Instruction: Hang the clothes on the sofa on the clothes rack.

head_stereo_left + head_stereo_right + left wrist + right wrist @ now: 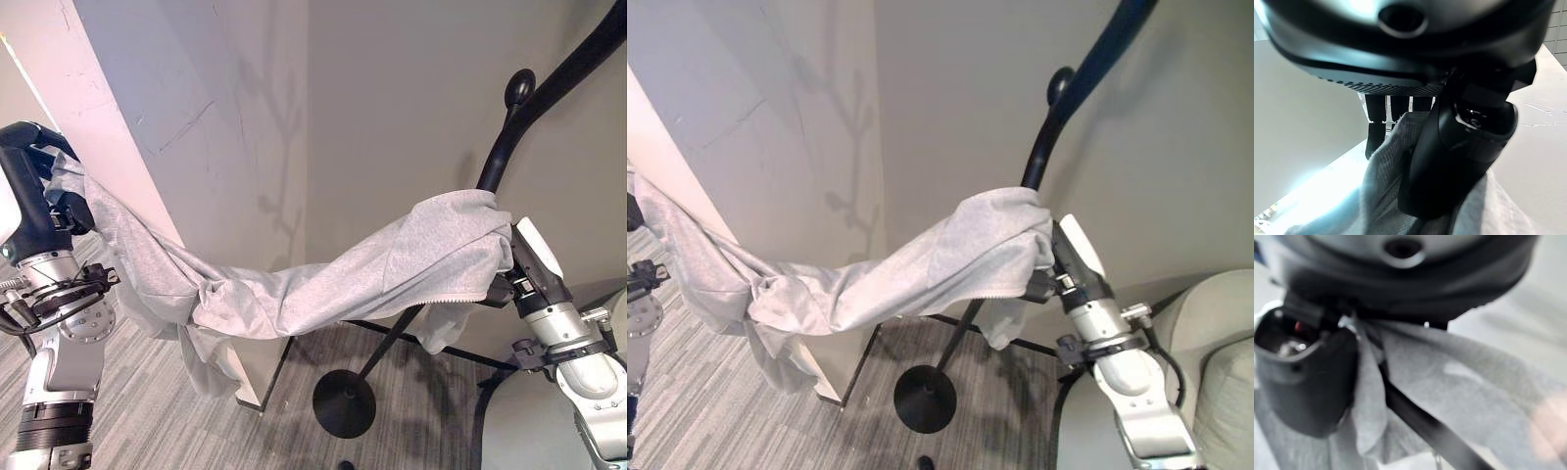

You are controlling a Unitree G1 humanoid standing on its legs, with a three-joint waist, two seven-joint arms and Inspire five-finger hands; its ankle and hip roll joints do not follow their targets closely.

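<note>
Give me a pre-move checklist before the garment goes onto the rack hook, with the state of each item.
1. Left hand grips the grey garment: ok; in the left wrist view its thumb pinches the cloth.
2. Right hand grips the other end: ok; cloth is bunched against it in the right wrist view.
3. Garment off the floor: ok; it sags between the hands, with the lowest fold hanging above the carpet.
4. Garment near the black clothes rack: ok; the right end lies against the curved arm below the knob.
5. Garment hooked over the knob: not ok; the knob stands bare above the cloth.
6. Cloth free of the white wall corner: cannot tell.
</note>
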